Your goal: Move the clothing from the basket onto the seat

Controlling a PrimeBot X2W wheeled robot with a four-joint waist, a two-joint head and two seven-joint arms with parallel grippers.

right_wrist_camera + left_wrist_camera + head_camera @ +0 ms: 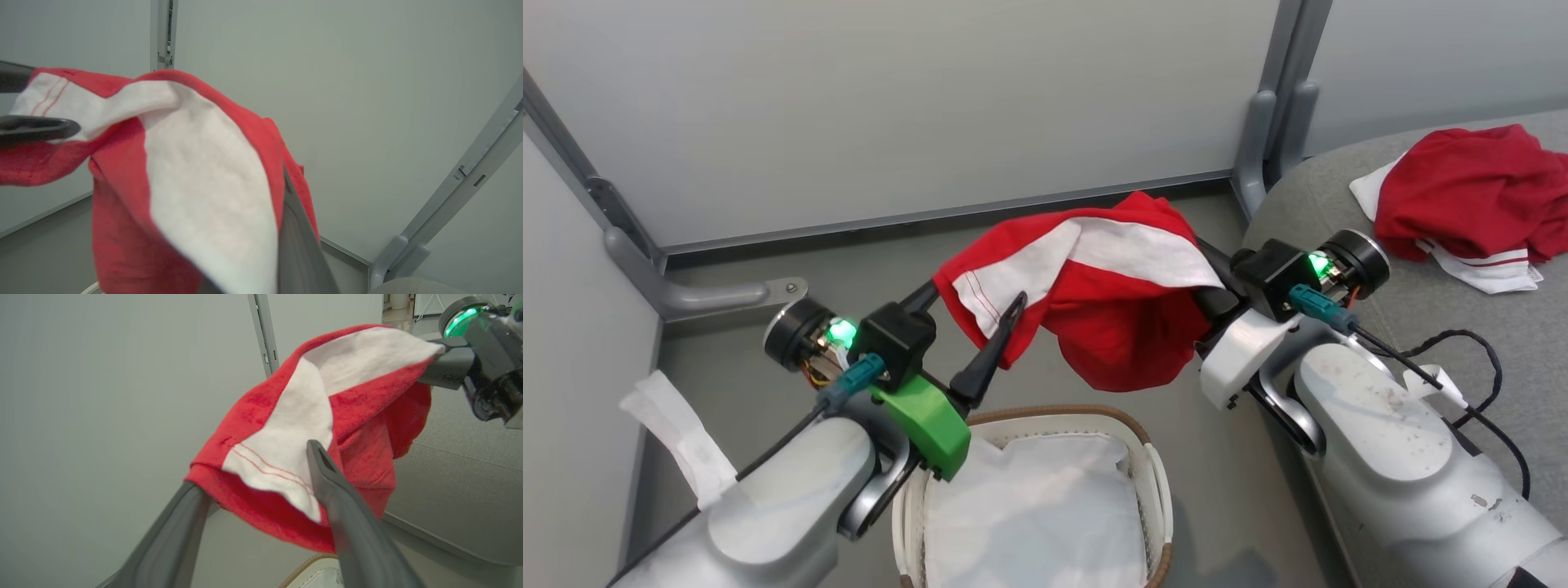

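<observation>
We see a red and white garment (1111, 294) held up in the air between the robot's two arms, above and just beyond the basket (1152, 457). The right gripper (437, 361) is pinched closed on one end of this garment, and the cloth covers most of its fingers. The left gripper (252, 465) has its two dark fingers spread wide apart. The other end of the garment, a white panel with thin red stitch lines, hangs over the far finger and behind the near one, so it is draped there rather than clamped. The red body of the cloth sags in a loose pouch between the arms, clear of the basket. In the head view the small oval basket with its brown woven rim sits on the grey floor (752, 384) at the bottom, and we see a plain white liner (1029, 506) inside it. A second red garment (1470, 196) with white striped trim lies crumpled on the grey seat (1405, 294) at the right. Pale wall panels (931, 106) stand behind.
</observation>
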